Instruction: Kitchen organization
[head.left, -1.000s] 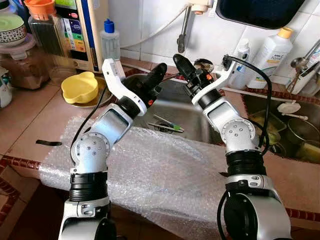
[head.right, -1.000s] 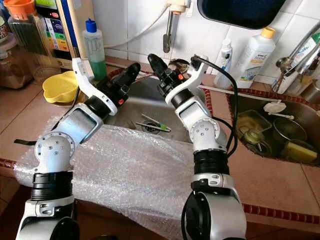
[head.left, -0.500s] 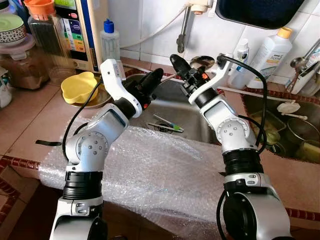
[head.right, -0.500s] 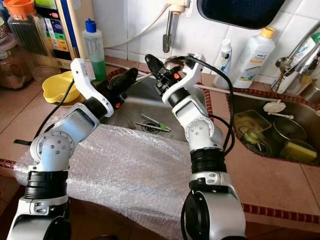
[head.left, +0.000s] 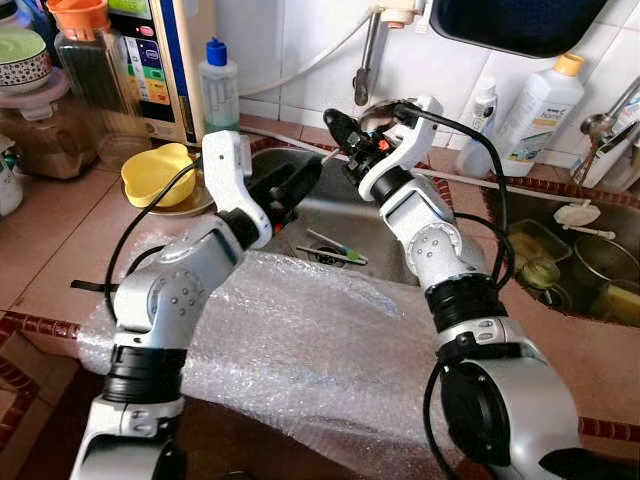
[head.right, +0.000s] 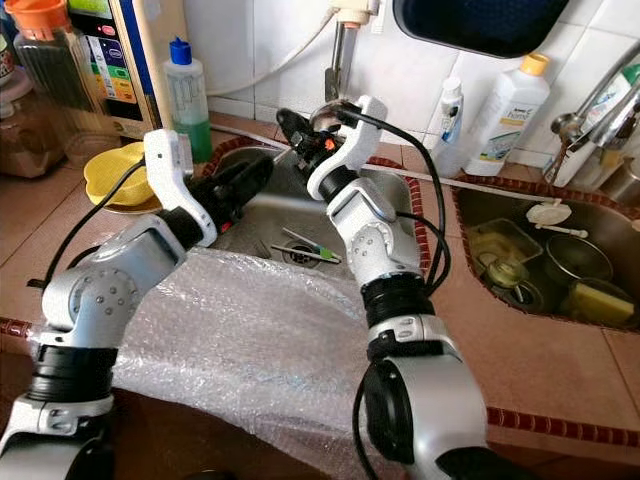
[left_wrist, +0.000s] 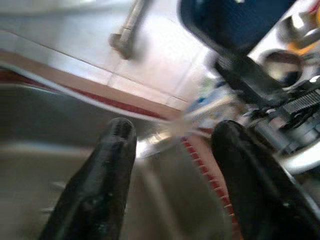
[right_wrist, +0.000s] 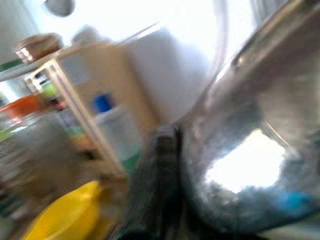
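Ladle (head.left: 385, 108) of shiny metal sits in my right gripper (head.left: 335, 122), up over the back rim of the sink (head.left: 390, 250) and just below the wall tap (head.left: 368, 60). Its round bowl lies close to my right wrist, and in the right wrist view the bright curved metal presses against one dark finger (right_wrist: 160, 185), so those jaws are closed on it. A thin shiny handle seems to run from there toward my other arm, though it is blurred and I cannot follow its full length.

My left gripper (head.left: 305, 175) reaches over the left part of the same sink, pointing at the right one and near it. Its jaws stand wide: in the left wrist view the two black fingers (left_wrist: 100, 185) are well apart, with the blurred shiny strip showing between them and not touching either.

Down in the sink, near the drain, lie a couple of slim utensils (head.left: 335, 248). A sheet of bubble wrap (head.left: 320, 340) covers the counter edge in front of the sink, under both my arms. To my left on the counter sits a yellow bowl (head.left: 160, 172), with a blue-capped bottle (head.left: 218, 85) behind it against the wall. To my right stands a white bottle with an orange cap (head.left: 540, 100), beside a second sink (head.left: 600, 300) that holds dishes.
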